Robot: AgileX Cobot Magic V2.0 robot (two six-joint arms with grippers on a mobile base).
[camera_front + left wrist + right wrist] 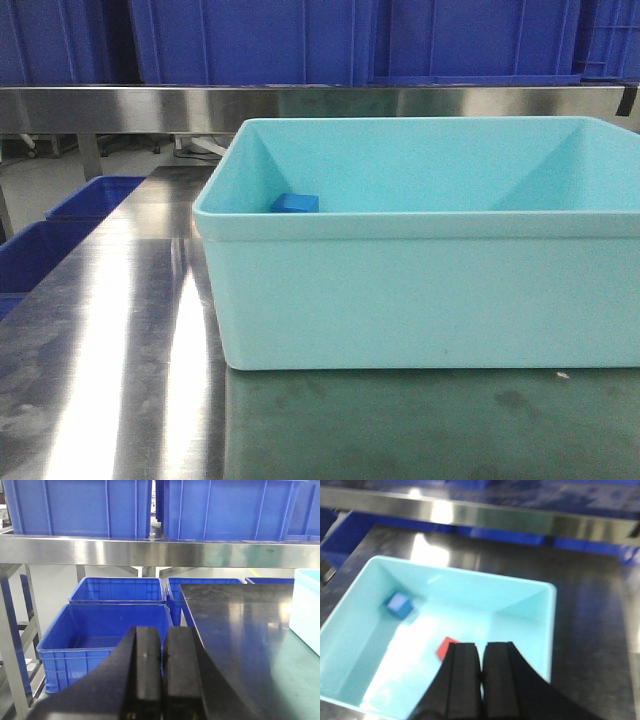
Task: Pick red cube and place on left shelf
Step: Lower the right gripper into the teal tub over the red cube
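The red cube (pixel 443 648) lies on the floor of the light-blue bin (pixel 547 630), partly hidden behind my right gripper's left finger. My right gripper (pixel 481 652) is shut and empty, hovering above the bin. In the front view the cube is hidden behind the bin wall (pixel 420 290). My left gripper (pixel 163 640) is shut and empty, held at the table's left edge, facing the steel shelf (pixel 150 552). The shelf also crosses the front view (pixel 120 108).
A blue cube (pixel 399 604) sits in the bin's far left corner, its top showing in the front view (pixel 294 203). Blue crates (pixel 100 635) stand on the floor left of the steel table (pixel 235 625). Blue crates (pixel 80 505) fill the shelf top.
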